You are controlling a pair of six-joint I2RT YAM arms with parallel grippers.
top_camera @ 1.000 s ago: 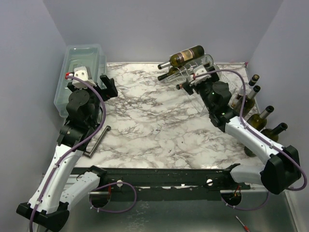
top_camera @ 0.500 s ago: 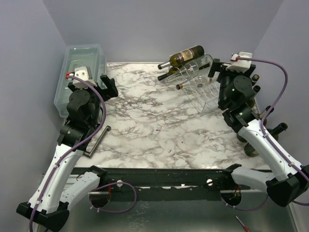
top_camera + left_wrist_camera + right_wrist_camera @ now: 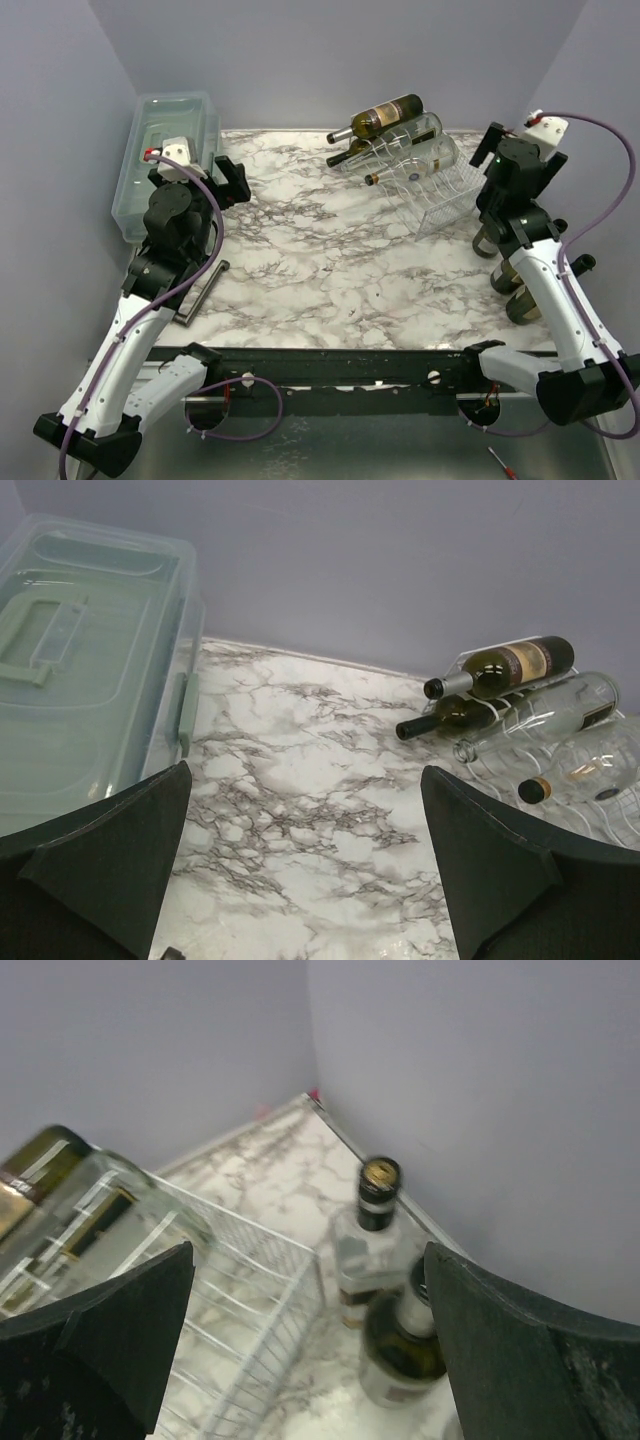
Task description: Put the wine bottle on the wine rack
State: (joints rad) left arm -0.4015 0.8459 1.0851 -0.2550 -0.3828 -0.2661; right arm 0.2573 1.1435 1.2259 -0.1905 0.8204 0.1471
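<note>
No writing on the labels can be read. A white marble table [image 3: 300, 250] is closed in by pale purple walls [image 3: 300, 60]. The wine rack [image 3: 432, 192] is set at 1 o'clock, and the bottles [image 3: 388, 114] on it are laid with necks toward 8 o'clock. Upright wine bottles [image 3: 372, 1235] are seen at 3 o'clock. The left gripper [image 3: 305, 770] and the right gripper [image 3: 310, 1250] are held wide apart, with nothing gripped.

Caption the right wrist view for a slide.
Open right gripper looks past the rack at two upright bottles by the wall.
</note>
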